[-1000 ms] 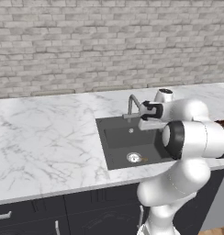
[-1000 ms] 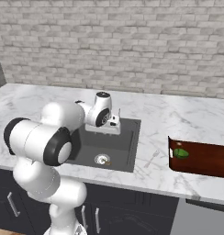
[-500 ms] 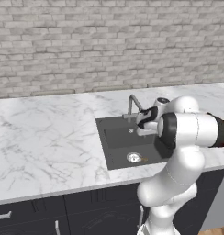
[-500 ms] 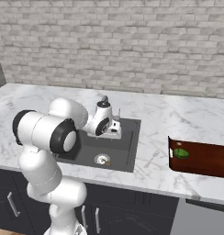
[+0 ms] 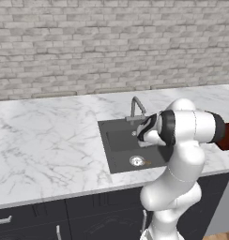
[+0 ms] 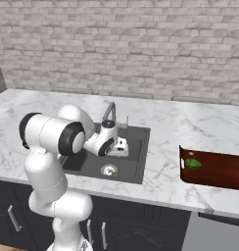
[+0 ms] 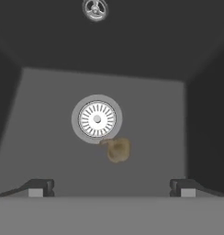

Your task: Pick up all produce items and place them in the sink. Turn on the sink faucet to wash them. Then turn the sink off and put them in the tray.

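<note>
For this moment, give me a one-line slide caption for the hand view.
Open gripper looks down into the sink, the tan-brown produce piece lying beside the round silver drain.

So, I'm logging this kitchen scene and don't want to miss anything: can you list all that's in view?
Green fruit: one, shiny green, in the tray.
Tan lumpy piece: one, tan-brown, on the sink floor beside the drain.
Tray: one, reddish-brown, on the counter right of the sink.
Sink: one, dark grey, set in the counter.
Drain: one, silver, sink floor.
Faucet: one, grey, behind the sink.
Counter: white marble.
Brick wall: grey.
Gripper: open, above the sink floor.
</note>
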Controlling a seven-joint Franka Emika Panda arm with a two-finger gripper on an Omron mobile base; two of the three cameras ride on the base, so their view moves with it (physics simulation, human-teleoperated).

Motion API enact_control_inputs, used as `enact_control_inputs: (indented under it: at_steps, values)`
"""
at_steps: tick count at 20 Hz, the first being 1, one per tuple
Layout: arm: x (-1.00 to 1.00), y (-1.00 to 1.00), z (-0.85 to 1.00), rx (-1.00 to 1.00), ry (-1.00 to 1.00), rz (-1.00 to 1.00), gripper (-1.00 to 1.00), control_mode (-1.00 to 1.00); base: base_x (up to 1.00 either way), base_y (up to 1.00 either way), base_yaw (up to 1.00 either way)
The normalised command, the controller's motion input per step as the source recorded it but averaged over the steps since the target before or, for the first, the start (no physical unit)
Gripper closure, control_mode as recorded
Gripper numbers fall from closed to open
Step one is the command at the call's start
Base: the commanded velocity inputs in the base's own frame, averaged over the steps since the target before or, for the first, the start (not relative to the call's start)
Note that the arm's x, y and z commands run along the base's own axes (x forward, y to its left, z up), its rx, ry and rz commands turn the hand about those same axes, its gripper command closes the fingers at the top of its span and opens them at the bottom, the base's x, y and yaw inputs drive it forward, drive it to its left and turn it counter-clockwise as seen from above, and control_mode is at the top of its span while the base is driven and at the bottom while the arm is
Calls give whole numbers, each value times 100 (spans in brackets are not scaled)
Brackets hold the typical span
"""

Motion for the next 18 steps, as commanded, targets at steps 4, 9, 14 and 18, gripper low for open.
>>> enact_control_inputs:
  at_steps: [4,9,14,18]
  values:
    - [5,1,-19,0,0,0,-100,-100,0,0,0]
    - [9,0,-16,0,0,0,-100,-100,0,0,0]
    - [7,1,-17,0,0,1,-100,-100,0,0,0]
    - [6,4,-21,0,0,1,-100,-100,0,0,0]
